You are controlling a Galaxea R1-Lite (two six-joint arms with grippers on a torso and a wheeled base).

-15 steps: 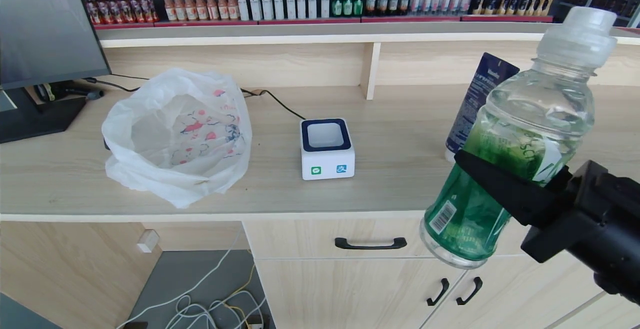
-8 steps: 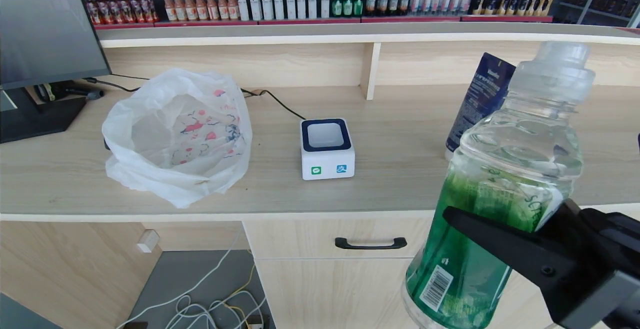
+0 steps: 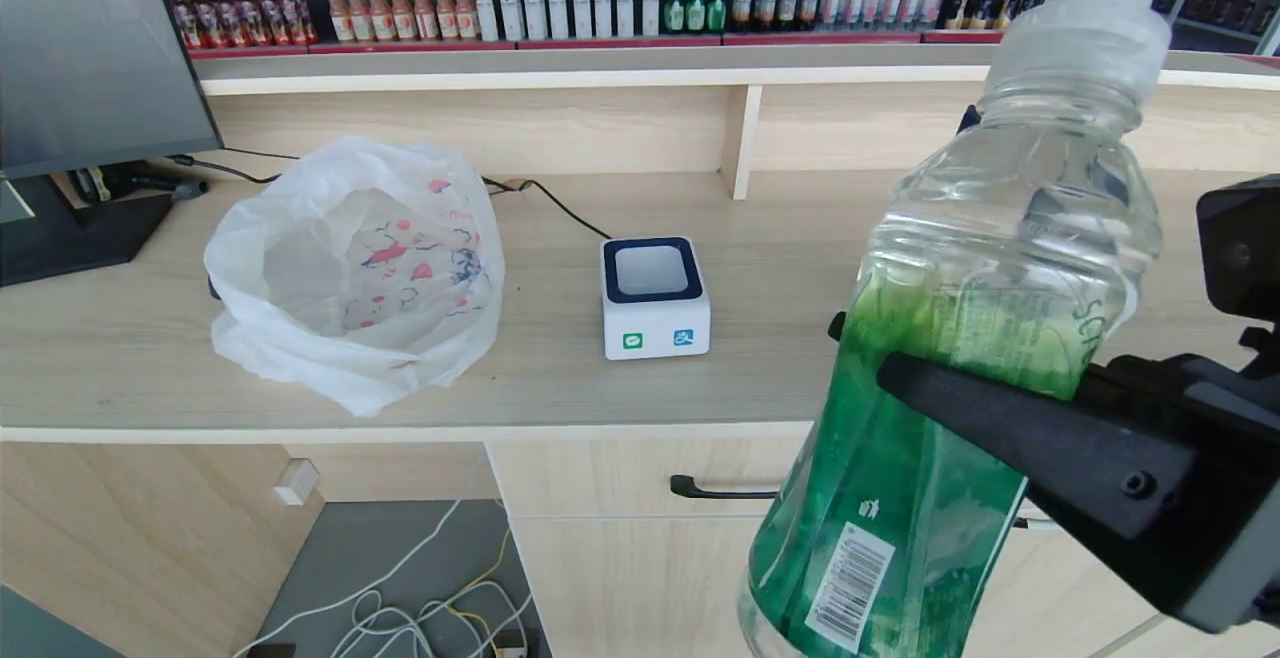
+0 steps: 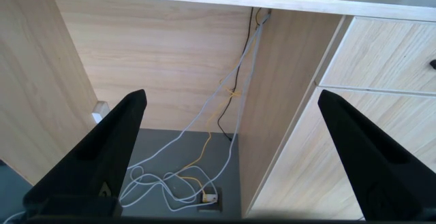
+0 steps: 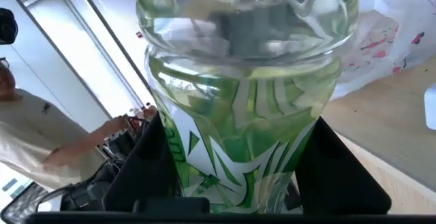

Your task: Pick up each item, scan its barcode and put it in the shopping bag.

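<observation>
My right gripper (image 3: 900, 358) is shut on a clear bottle with a green label (image 3: 960, 378), held upright and close to the head camera at the right, in front of the counter's edge. Its barcode (image 3: 848, 586) faces the camera near the base. In the right wrist view the bottle (image 5: 245, 129) sits between the dark fingers (image 5: 146, 163). The white scanner box (image 3: 654, 298) sits mid-counter. The open white shopping bag (image 3: 350, 268) lies to its left. My left gripper (image 4: 228, 149) hangs open below the counter, over the floor cables.
A dark blue package (image 3: 966, 120) peeks out behind the bottle on the counter. A monitor (image 3: 90, 48) stands at the far left. A cable (image 3: 545, 200) runs behind the scanner. Drawers with black handles (image 3: 720, 488) are below the counter. Bottle shelves line the back.
The right gripper has brought the bottle nearer to the head camera and a little leftward, dipping it first and then raising it; it now hides most of the blue package.
</observation>
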